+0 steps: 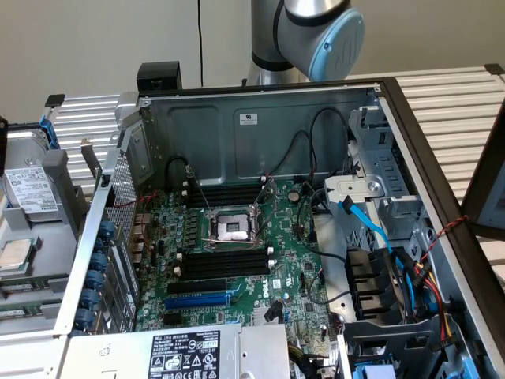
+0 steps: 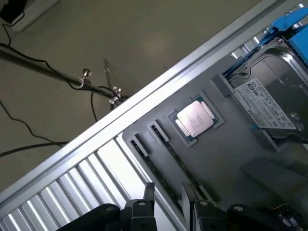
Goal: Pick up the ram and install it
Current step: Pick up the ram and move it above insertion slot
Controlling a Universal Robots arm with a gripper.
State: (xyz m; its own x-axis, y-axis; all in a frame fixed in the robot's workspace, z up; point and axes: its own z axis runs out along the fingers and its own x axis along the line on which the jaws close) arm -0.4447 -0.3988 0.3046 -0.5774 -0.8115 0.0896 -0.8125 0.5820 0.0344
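Ram [image 2: 179,162]: a thin, flat, dark green stick standing on edge in a groove of the matte grey tray [image 2: 240,159]. A second stick like it lies just beside.

Neighbouring recesses hold a square, metal-lidded processor [image 2: 195,118] and a hard drive [image 2: 269,101] with a white label. The tray sits outside the open steel case [image 1: 260,118], at the exterior view's left.

Gripper [image 2: 168,209]: black fingers [image 2: 144,202] slightly apart with nothing between them, poised above the sticks' near end.

Arm [image 1: 316,31]: silver with a pale blue cap, rising behind the case's rear wall.

Inside the case is a green motherboard [image 1: 304,260], with long black slots [image 1: 225,260] on either side of its socket.
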